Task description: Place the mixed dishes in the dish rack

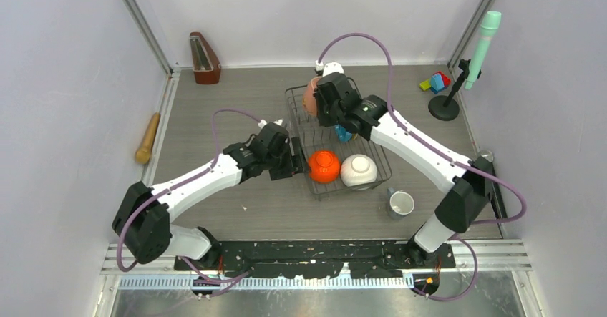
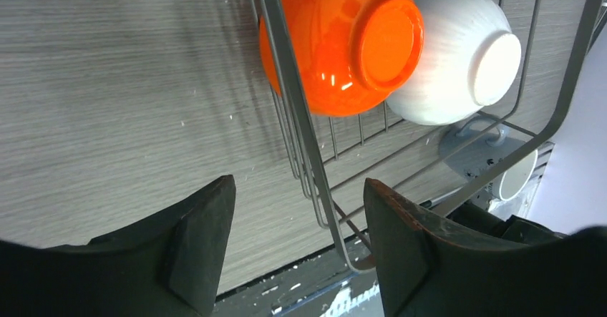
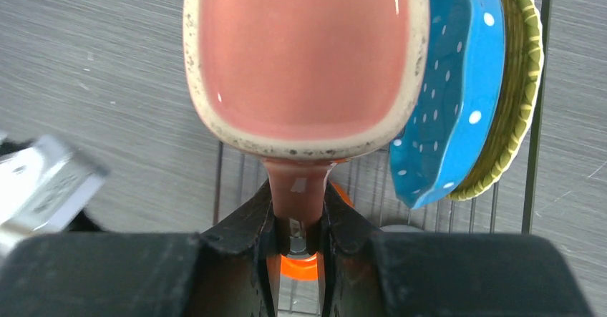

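Dish rack (image 1: pixel 300 109) sat mid-counter (image 1: pixel 236 102) with the orange bowl (image 1: pixel 324 166) and white bowl (image 1: pixel 358 170) upside down, touching, at its near end — the small grey-blue mug (image 1: pixel 401 204) stood on the counter just off the near right corner. Your right pincer (image 3: pixel 300 224) was pinching the pink dish (image 3: pixel 304 52) by its handle over the rack's far end, just beside the upright blue dotted plate (image 3: pixel 447 95). Your left pincer (image 2: pixel 297 213) was spread and empty — low beside the rack's left wall, near the orange bowl.
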`<action>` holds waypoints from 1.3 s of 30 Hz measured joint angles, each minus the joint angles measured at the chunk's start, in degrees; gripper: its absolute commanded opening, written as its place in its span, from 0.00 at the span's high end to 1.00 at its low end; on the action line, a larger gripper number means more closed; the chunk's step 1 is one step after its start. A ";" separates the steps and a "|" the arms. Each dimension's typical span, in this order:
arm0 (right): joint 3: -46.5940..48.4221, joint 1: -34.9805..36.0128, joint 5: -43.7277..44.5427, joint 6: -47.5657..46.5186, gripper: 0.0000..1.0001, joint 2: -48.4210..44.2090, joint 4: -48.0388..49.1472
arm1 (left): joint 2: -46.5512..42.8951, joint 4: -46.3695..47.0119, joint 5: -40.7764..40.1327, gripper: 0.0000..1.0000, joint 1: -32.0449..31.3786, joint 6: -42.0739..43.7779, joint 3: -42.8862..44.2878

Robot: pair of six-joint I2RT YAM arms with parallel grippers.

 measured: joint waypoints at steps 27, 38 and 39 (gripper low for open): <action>14.95 -3.45 2.14 -8.59 1.00 27.08 2.69 | -17.53 -9.64 8.68 0.29 17.92 10.91 -4.11; 20.02 -4.52 1.99 -6.49 1.00 31.52 4.02 | -17.68 -10.16 10.78 0.30 19.37 11.65 -4.83; 20.24 -4.50 1.97 -6.29 1.00 31.98 3.98 | -17.68 -10.19 10.93 0.30 19.47 11.74 -4.83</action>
